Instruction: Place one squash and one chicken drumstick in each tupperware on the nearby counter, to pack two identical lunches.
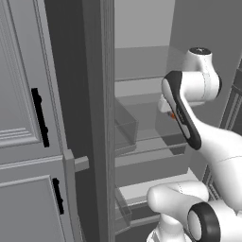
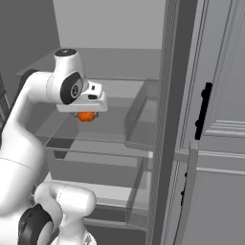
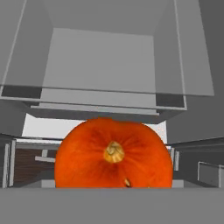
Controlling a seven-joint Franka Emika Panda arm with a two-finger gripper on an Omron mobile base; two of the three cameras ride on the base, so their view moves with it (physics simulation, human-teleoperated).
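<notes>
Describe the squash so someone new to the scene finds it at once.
Look inside the open fridge, at the grey shelves behind the white arm. The squash sits directly under the gripper, in front of a clear bin. It is round, bright orange, ribbed, with a pale stem stub, the lone coloured thing among grey.

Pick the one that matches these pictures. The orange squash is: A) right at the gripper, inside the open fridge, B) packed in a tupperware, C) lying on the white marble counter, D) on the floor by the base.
A: the hand view has the squash close up in front of the camera, and the right base view shows it just under the gripper among the fridge shelves.
</notes>
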